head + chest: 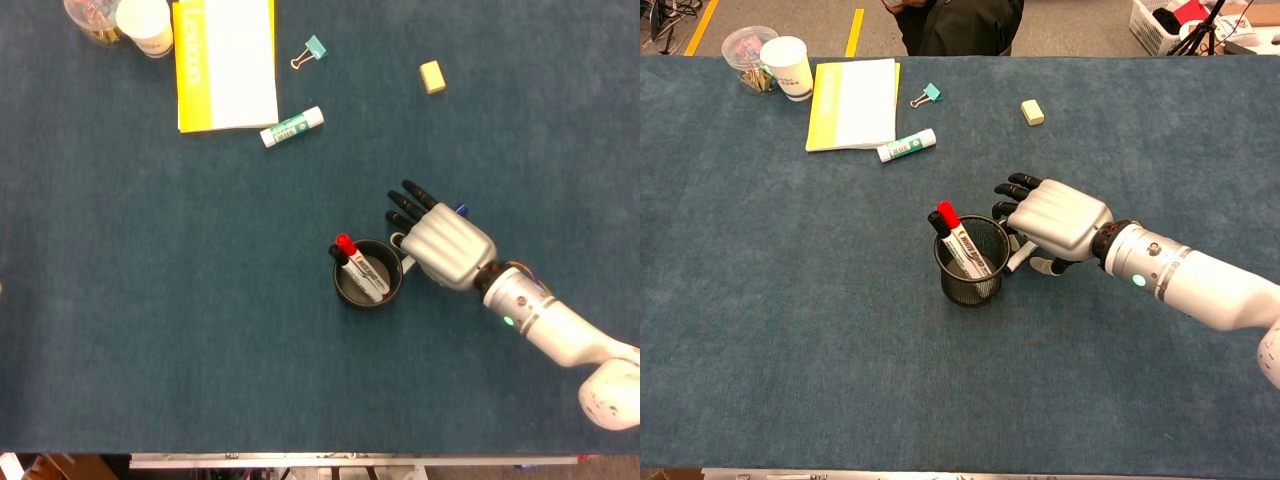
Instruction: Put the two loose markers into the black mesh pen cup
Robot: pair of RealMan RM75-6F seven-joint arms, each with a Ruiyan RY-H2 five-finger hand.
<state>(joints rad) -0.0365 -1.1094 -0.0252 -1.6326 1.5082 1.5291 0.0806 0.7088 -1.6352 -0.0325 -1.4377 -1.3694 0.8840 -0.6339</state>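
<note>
Two markers [965, 248] stand in one pen cup [972, 272]; right hand [1055, 220] covers another (fingers' grip unclear)

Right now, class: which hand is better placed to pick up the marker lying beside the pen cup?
The right hand: it hovers over the marker beside the pen cup; no left hand shows.

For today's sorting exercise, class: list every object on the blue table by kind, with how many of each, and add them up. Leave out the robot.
Markers: 3 (red-capped and black-capped in the cup, one under the right hand)
Mesh pen cup: 1
Yellow notebook: 1
Glue stick: 1
Binder clip: 1
Eraser: 1
Paper cup: 1
Clear tub: 1
Total: 10
</note>
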